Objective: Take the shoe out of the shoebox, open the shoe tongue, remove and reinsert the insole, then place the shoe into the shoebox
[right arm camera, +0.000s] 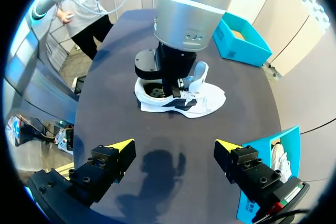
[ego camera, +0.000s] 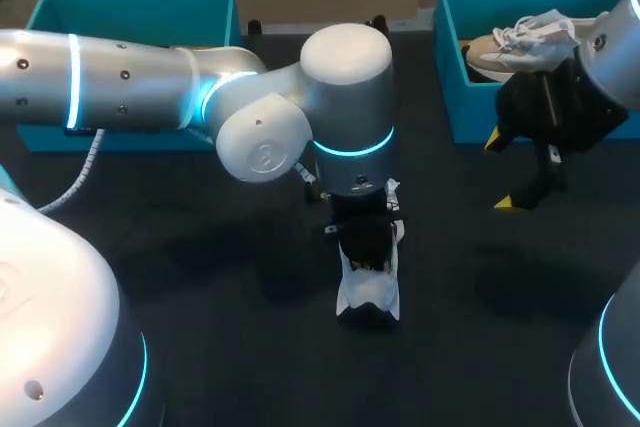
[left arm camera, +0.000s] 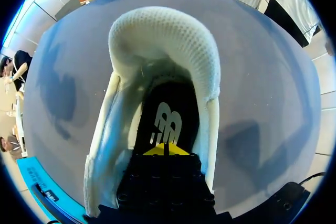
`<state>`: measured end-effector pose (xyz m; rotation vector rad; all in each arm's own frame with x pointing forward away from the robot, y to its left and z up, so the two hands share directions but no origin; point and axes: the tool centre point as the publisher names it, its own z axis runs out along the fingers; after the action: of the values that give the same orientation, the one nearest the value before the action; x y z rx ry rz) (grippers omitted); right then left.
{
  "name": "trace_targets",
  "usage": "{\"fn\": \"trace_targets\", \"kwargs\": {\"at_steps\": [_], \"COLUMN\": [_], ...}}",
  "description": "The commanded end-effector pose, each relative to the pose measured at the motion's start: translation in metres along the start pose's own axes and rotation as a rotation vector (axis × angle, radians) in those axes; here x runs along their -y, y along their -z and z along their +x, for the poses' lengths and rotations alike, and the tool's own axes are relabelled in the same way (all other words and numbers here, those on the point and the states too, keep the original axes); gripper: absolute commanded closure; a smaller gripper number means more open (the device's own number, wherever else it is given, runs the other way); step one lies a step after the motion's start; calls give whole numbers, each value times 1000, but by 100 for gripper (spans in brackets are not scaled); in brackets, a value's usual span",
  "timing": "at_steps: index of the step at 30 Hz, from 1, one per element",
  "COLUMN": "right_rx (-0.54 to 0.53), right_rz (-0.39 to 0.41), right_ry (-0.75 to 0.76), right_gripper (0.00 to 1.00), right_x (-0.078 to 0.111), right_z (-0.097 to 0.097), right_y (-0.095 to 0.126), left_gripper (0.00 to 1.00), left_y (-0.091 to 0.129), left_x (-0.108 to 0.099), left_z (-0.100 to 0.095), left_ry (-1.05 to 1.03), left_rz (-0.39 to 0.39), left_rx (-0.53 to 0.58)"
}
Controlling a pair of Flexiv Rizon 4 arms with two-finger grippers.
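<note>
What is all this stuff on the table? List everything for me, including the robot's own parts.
White shoe: one, white, lying mid-table.
Insole: one, black with a white mark, inside the white shoe.
Left shoebox: one, teal, table's far left.
Right shoebox: one, teal, table's far right.
Second shoe: one, beige and white, in the right shoebox.
Table: one, dark.
Left gripper: one, yellow-tipped, down inside the white shoe, at the insole.
Right gripper: one, yellow-tipped, open and empty, above the table near the right shoebox.
</note>
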<state>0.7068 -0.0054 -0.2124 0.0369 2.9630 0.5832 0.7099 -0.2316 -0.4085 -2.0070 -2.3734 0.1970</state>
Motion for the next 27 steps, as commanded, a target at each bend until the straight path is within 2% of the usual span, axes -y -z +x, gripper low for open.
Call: {"fn": "trace_targets", "kwargs": {"at_steps": [1, 9, 18, 23, 27], "right_rx": [0, 0, 0, 0, 0], "right_rz": [2, 2, 2, 2, 2], "right_ry": [0, 0, 0, 0, 0], "right_gripper": [0, 0, 0, 0, 0], "right_x": [0, 0, 0, 0, 0], "right_z": [0, 0, 0, 0, 0], "right_y": [-1, -1, -1, -1, -1], "left_gripper": [100, 100, 100, 100, 100], "left_y": [-17, -12, -7, 13, 31], "left_x": [1, 0, -1, 0, -2], "left_z": [-4, -9, -10, -11, -8], "left_ry": [-1, 17, 17, -21, -54], "left_rz": [0, -30, -24, -21, -67], "left_rx": [-7, 32, 43, 60, 65]}}
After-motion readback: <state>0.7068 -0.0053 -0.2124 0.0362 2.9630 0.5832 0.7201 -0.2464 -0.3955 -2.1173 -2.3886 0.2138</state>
